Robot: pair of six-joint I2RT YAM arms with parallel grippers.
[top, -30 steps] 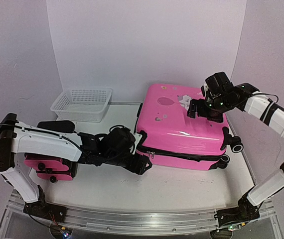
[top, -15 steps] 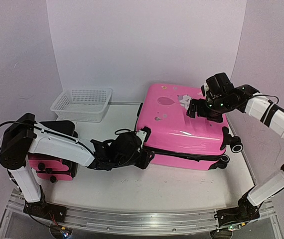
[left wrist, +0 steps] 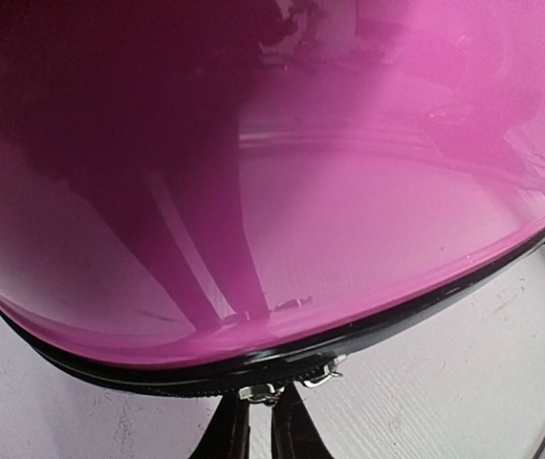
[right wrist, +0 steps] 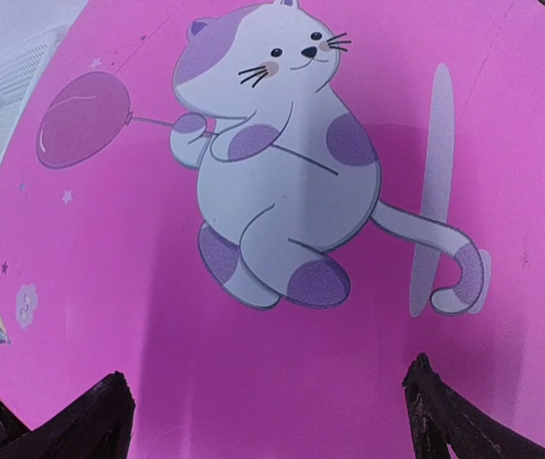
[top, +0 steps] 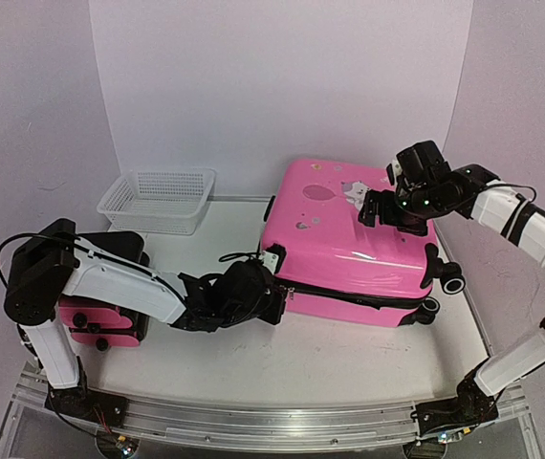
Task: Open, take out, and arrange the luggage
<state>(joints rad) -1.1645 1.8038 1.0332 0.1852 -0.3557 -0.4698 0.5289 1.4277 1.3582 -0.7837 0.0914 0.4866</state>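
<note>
The luggage (top: 349, 249), a big glossy pink hard-shell suitcase, lies flat at the middle right of the table. Its black zipper band (left wrist: 158, 368) runs along the front side. My left gripper (top: 274, 298) is at the front left corner, its black fingers (left wrist: 225, 435) shut on a silver zipper pull (left wrist: 261, 390). A second pull (left wrist: 325, 373) hangs just to the right of it. My right gripper (top: 397, 215) stands open on the lid near the cat sticker (right wrist: 272, 182), with its fingertips (right wrist: 430, 392) spread wide over the pink shell.
A white mesh basket (top: 158, 199) stands at the back left. A smaller pink case (top: 96, 320) lies under my left arm near the left edge. The black wheels (top: 454, 280) of the suitcase stick out on the right, close to the side wall.
My left gripper slid right along the table to the suitcase's front left corner and closed on the zipper pull. The right arm and the suitcase stayed put.
</note>
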